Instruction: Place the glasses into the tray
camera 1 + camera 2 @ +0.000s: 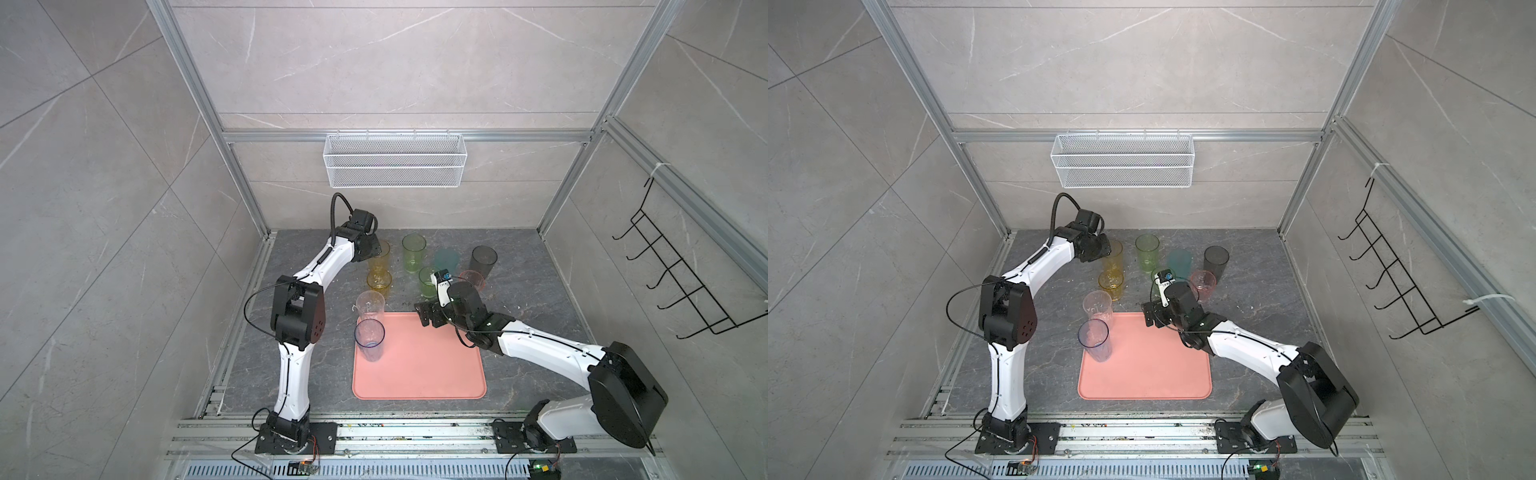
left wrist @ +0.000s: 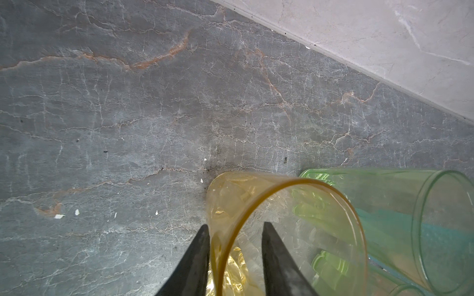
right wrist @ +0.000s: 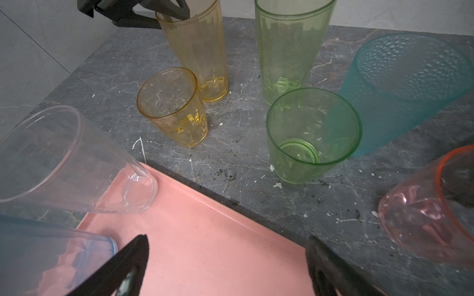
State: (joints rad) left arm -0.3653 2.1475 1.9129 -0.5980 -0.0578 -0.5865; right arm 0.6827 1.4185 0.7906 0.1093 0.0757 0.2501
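Note:
My left gripper (image 2: 234,225) straddles the rim of the tall amber glass (image 2: 256,194) at the back left (image 1: 380,257). One finger lies against the outside of the wall; the other stands inside, apart from it. My right gripper (image 3: 227,239) hangs open and empty over the far edge of the pink tray (image 1: 419,374). A blue-rimmed glass (image 1: 370,338) stands in the tray's far left part, a clear one (image 1: 370,307) at that corner. Short amber (image 3: 174,107), tall green (image 3: 287,46), short green (image 3: 313,135), teal (image 3: 405,87), pink (image 3: 431,212) and smoky (image 1: 483,259) glasses stand on the stone.
A white wire basket (image 1: 395,166) hangs on the back wall, and a black hook rack (image 1: 681,282) on the right wall. Aluminium frame posts border the stone floor (image 1: 316,374). The glasses behind the tray stand close together.

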